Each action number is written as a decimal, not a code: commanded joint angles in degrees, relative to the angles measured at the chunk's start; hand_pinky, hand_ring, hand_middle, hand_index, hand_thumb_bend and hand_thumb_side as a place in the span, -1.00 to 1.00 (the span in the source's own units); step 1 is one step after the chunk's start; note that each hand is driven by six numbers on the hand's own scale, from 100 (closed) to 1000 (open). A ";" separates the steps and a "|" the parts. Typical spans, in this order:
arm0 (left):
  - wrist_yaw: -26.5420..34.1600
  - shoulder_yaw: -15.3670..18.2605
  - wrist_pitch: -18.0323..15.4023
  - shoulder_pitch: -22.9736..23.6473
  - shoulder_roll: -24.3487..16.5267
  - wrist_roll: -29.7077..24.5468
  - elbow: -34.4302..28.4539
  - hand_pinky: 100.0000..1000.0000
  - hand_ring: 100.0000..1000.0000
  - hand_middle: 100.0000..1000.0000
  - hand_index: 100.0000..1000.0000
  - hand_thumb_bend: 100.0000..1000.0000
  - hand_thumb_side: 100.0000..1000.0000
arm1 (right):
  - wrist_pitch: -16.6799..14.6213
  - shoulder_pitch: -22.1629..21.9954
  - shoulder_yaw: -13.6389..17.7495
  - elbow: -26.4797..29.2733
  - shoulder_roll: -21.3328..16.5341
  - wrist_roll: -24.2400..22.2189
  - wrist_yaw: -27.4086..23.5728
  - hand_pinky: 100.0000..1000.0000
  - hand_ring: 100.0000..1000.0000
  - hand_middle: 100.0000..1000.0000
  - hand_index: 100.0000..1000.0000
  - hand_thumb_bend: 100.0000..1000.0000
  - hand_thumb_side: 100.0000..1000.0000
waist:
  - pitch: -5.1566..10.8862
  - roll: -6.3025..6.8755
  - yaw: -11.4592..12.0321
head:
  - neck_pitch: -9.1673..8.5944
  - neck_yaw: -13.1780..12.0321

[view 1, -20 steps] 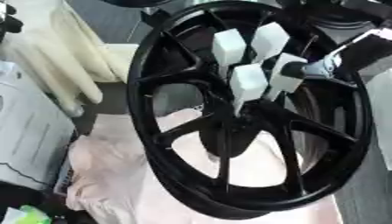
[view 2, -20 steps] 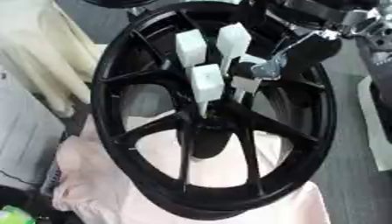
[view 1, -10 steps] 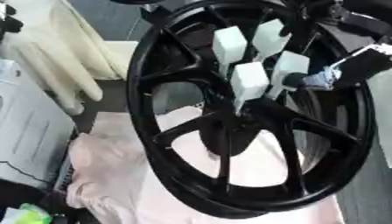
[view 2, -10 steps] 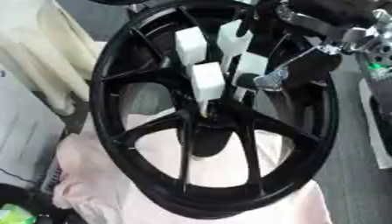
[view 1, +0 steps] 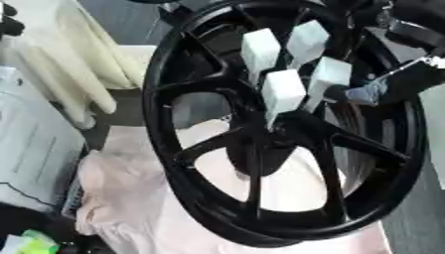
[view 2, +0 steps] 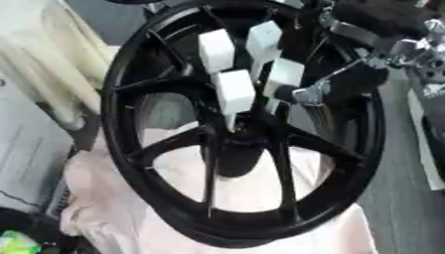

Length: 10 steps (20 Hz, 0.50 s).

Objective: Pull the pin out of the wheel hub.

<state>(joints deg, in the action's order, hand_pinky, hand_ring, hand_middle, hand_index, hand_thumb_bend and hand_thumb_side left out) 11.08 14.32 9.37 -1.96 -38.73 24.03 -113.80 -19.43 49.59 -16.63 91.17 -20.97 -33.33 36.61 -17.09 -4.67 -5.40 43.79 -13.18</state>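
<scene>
Pins, four white block-headed plastic ones, stand in a cluster at the hub of the big glossy black spoked wheel, which fills the middle of the frame and rests on a pale pink cloth. Their square heads point up and toward the camera, their thin shafts run down into the hub, so each long axis tilts from the centre toward the upper part of the frame. The right-hand pin is the one nearest the right hand, which comes in from the upper right; a black-tipped finger lies just beside that pin's shaft. Whether the hand is grasping the pin or merely touching it, I cannot tell. The left hand just shows at the upper left edge. Cream folded padding lies at the upper left.
</scene>
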 commanded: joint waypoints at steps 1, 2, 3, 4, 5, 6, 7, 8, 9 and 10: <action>-0.11 0.52 -0.03 -0.48 -0.76 -0.30 -0.79 0.10 -0.12 -0.15 0.35 -0.65 0.32 | 0.33 0.62 0.80 1.18 -1.50 0.40 0.57 0.19 -0.08 -0.14 0.26 -0.17 -0.11 | 0.66 0.50 0.13 | 0.33 0.28; -0.12 0.52 -0.04 -0.50 -0.75 -0.31 -0.79 0.10 -0.12 -0.15 0.34 -0.65 0.32 | 0.40 0.58 0.81 1.17 -1.49 0.43 0.65 0.18 -0.09 -0.14 0.25 -0.17 -0.12 | 0.63 0.51 0.17 | 0.33 0.31; -0.12 0.52 -0.04 -0.51 -0.74 -0.34 -0.79 0.10 -0.12 -0.15 0.34 -0.65 0.32 | 0.48 0.53 0.82 1.16 -1.46 0.45 0.73 0.18 -0.09 -0.15 0.25 -0.17 -0.12 | 0.59 0.51 0.22 | 0.33 0.36; -0.13 0.51 -0.05 -0.53 -0.73 -0.37 -0.79 0.10 -0.12 -0.15 0.34 -0.65 0.32 | 0.54 0.49 0.83 1.13 -1.44 0.45 0.78 0.18 -0.09 -0.15 0.25 -0.17 -0.12 | 0.57 0.52 0.26 | 0.33 0.40; -0.13 0.51 -0.06 -0.55 -0.71 -0.39 -0.79 0.10 -0.12 -0.15 0.34 -0.65 0.32 | 0.62 0.44 0.83 1.08 -1.41 0.43 0.86 0.17 -0.09 -0.15 0.25 -0.17 -0.12 | 0.54 0.52 0.30 | 0.33 0.45; -0.13 0.52 -0.07 -0.56 -0.70 -0.41 -0.79 0.10 -0.12 -0.15 0.34 -0.65 0.32 | 0.69 0.36 0.84 1.01 -1.37 0.41 0.93 0.17 -0.09 -0.15 0.25 -0.17 -0.12 | 0.52 0.52 0.34 | 0.33 0.49; -0.14 0.52 -0.08 -0.58 -0.69 -0.43 -0.79 0.10 -0.12 -0.15 0.34 -0.66 0.32 | 0.75 0.26 0.84 0.94 -1.33 0.37 0.98 0.17 -0.09 -0.15 0.25 -0.17 -0.12 | 0.49 0.52 0.38 | 0.33 0.55; -0.14 0.53 -0.09 -0.60 -0.68 -0.43 -0.79 0.10 -0.12 -0.15 0.34 -0.66 0.32 | 0.78 0.16 0.84 0.89 -1.28 0.32 1.01 0.17 -0.09 -0.15 0.25 -0.17 -0.12 | 0.47 0.53 0.41 | 0.33 0.60; -0.13 0.53 -0.09 -0.63 -0.68 -0.44 -0.79 0.10 -0.12 -0.15 0.34 -0.66 0.32 | 0.80 0.06 0.83 0.84 -1.24 0.24 1.03 0.17 -0.10 -0.15 0.25 -0.17 -0.12 | 0.45 0.53 0.45 | 0.33 0.66; -0.12 0.53 -0.10 -0.66 -0.68 -0.44 -0.79 0.10 -0.12 -0.15 0.34 -0.66 0.32 | 0.81 -0.01 0.82 0.80 -1.21 0.17 1.06 0.17 -0.10 -0.15 0.25 -0.17 -0.12 | 0.44 0.54 0.47 | 0.33 0.71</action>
<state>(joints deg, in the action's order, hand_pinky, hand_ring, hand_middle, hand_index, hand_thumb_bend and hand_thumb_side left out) 11.08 14.31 9.34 -2.09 -38.45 23.76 -113.80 -18.77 48.81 -16.62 91.16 -20.97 -33.16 37.28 -17.37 -4.63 -4.98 43.79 -12.69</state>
